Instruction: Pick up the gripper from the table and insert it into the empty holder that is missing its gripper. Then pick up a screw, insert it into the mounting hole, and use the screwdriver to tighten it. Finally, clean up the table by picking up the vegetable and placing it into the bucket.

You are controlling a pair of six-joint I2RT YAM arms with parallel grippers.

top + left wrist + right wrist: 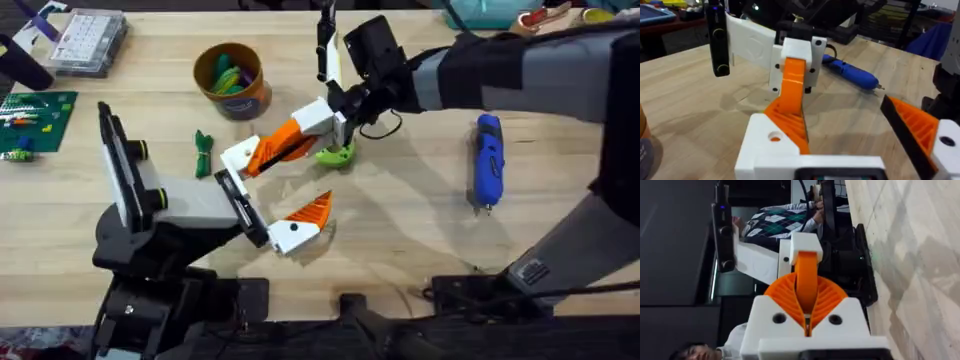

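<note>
Right gripper (300,135) clamps the gripper (268,150), long axis aimed at the holder (243,208) just beyond its base.

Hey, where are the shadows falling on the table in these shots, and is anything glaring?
Overhead: soft grey shadow on the light wooden table beneath the right arm, beside the bright blue pen-shaped screwdriver; no harsh glare. Left wrist: faint shadow below the white panel. Right wrist: grey patches across the boards.
</note>
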